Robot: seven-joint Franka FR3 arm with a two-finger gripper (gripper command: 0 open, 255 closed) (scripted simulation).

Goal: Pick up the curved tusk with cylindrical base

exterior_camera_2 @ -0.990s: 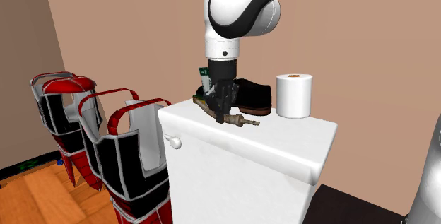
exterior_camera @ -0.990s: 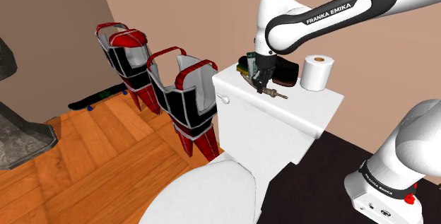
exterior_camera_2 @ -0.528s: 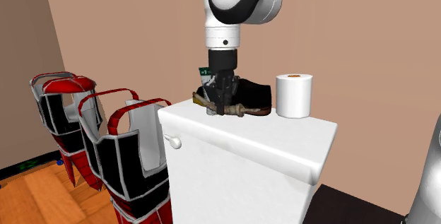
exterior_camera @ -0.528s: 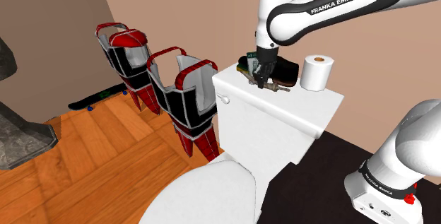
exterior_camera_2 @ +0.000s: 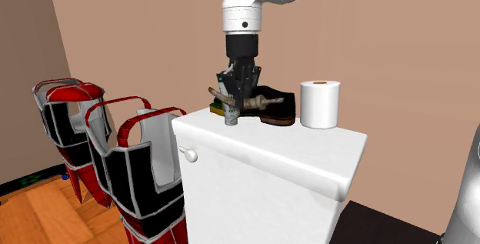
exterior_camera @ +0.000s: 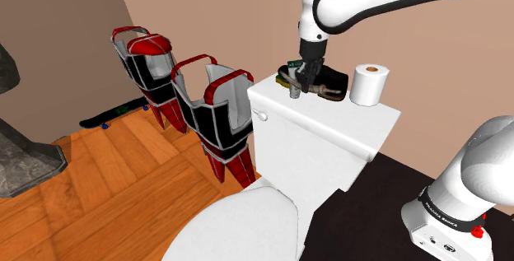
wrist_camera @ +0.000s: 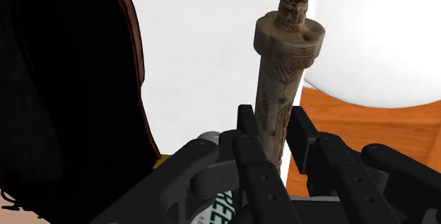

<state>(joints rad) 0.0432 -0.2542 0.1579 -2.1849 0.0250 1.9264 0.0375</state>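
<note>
Just above the white toilet tank lid, the end effector pinches the carved tan tusk, holding it off the lid.

Rough, carved tusk, matt black tool, glossy white cistern, wood-plank floor, white paper roll.
</note>
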